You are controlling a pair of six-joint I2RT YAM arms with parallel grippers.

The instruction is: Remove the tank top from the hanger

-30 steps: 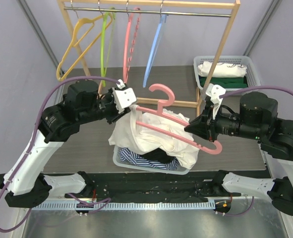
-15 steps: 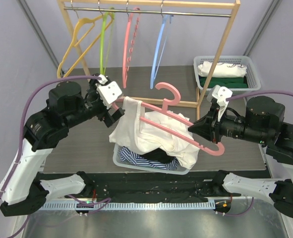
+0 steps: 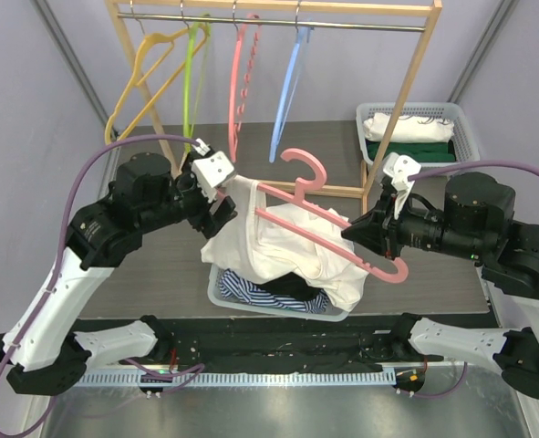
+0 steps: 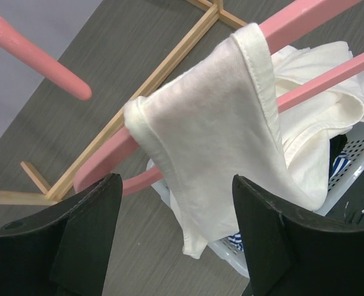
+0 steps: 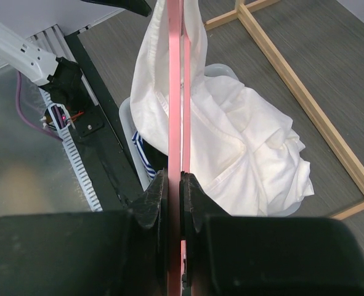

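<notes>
Right pincer (image 5: 174,185) clamped tight on pink hanger (image 5: 174,74), holding it tilted above counter (image 3: 150,265). Left pincer (image 4: 175,182) gaping wide, gripping nothing, its fingers either side of white tank top (image 3: 278,242) strap. Tank top draped over hanger's left end, bulk sagging into basket (image 3: 216,294) below.

Behind the left gripper (image 4: 175,185) and right gripper (image 5: 175,180), bulky matte-black joint housings (image 3: 146,187) are joining glossy white lower links (image 3: 55,306); purple cables (image 3: 141,138) are looping alongside, white angular camera brackets (image 3: 212,170) capping the wrists.
</notes>
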